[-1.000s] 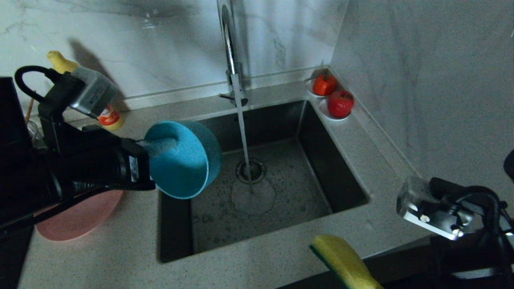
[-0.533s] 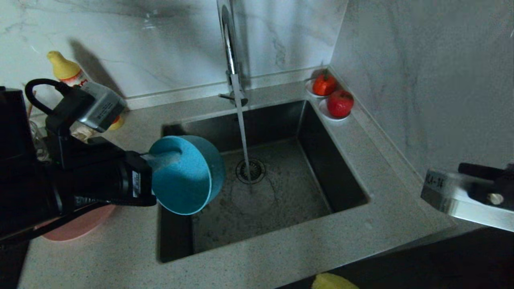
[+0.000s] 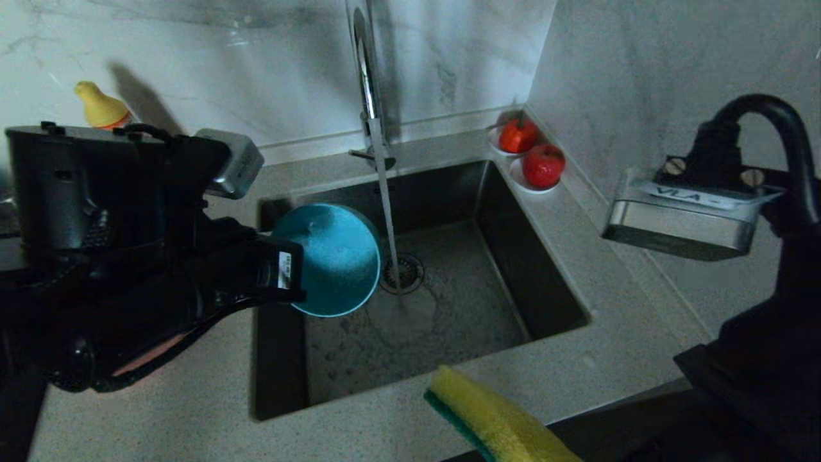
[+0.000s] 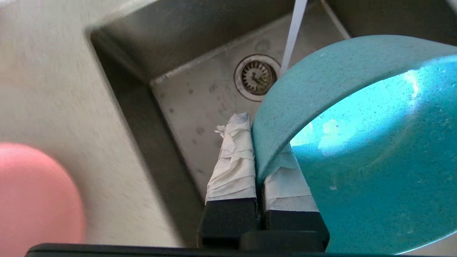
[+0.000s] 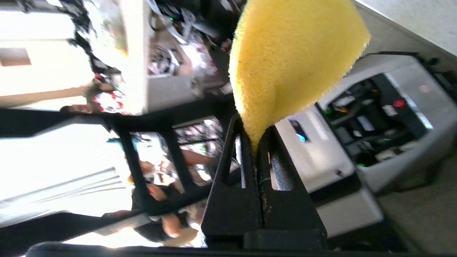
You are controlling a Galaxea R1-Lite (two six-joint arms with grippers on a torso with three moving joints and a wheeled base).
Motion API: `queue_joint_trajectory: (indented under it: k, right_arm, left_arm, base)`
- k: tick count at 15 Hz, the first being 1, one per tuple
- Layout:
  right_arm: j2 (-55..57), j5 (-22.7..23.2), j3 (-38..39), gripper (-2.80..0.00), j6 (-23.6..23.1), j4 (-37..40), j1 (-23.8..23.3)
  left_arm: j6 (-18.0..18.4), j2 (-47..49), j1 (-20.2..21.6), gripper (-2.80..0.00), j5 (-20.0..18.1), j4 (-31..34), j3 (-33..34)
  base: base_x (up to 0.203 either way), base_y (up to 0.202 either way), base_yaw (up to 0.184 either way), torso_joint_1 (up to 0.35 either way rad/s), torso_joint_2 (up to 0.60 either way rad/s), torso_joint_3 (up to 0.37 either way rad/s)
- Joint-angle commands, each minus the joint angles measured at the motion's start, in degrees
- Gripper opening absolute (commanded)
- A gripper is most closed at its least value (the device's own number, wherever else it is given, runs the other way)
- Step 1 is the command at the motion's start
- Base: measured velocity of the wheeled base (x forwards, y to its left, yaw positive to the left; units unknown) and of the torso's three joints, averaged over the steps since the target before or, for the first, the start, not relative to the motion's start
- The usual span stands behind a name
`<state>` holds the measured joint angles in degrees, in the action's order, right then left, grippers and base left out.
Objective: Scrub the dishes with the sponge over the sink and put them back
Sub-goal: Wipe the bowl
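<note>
A teal-blue bowl (image 3: 333, 260) hangs tilted over the left part of the sink (image 3: 462, 321), right beside the running water. My left gripper (image 4: 255, 142) is shut on its rim (image 4: 357, 142), one taped finger inside and one outside. The yellow sponge (image 3: 494, 417) with its green face pokes up at the near counter edge. My right gripper (image 5: 255, 132) is shut on the sponge (image 5: 289, 53). The pink plate (image 4: 32, 200) lies on the counter left of the sink, mostly hidden under my left arm in the head view. No chopsticks are in view.
The tall chrome faucet (image 3: 369, 83) pours a stream (image 3: 388, 212) onto the drain strainer (image 3: 401, 273). A tomato and a red apple on small white saucers (image 3: 532, 154) sit in the back right corner. A yellow-capped bottle (image 3: 99, 106) stands at the back left. A wall rises close on the right.
My left arm has carried the bowl to the right, over the sink and up to the water stream. My right arm has risen, and the sponge has shifted left along the near counter edge.
</note>
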<state>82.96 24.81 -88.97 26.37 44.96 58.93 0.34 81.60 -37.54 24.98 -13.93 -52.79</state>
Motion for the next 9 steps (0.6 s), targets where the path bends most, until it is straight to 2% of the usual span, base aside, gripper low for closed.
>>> queue_joint_trajectory:
  k: [1,3,5,7,9]
  right_arm:
    - [4.4,0.1,-3.4,-2.80,2.4,0.3,1.5]
    - [6.5,0.1,-5.1,-2.80,4.2,0.3,1.9]
    - [8.3,0.1,-6.4,-2.80,5.3,0.2,1.8]
    - [9.9,0.1,-6.7,-2.80,5.4,0.0,1.4]
    - [12.0,-0.1,-8.2,-2.80,5.7,-0.1,1.1]
  left_arm:
    - [-3.4,1.3,-3.4,-2.80,3.8,-0.3,-0.5]
    - [-4.8,1.8,-3.9,-2.80,6.7,-0.7,-1.1]
    - [-6.8,2.2,-4.1,-2.80,7.8,-0.8,-1.2]
    - [-11.3,4.3,-4.6,-2.80,12.3,-1.3,-1.8]
    - [-12.7,4.4,-5.0,-2.80,12.9,-2.9,-1.9]
  base:
    - [0.000,0.000,0.000,0.000,0.00,0.000]
    - [0.000,0.000,0.000,0.000,0.00,0.000]
    - [0.000,0.000,0.000,0.000,0.00,0.000]
    - [0.000,0.000,0.000,0.000,0.00,0.000]
    - [0.000,0.000,0.000,0.000,0.00,0.000]
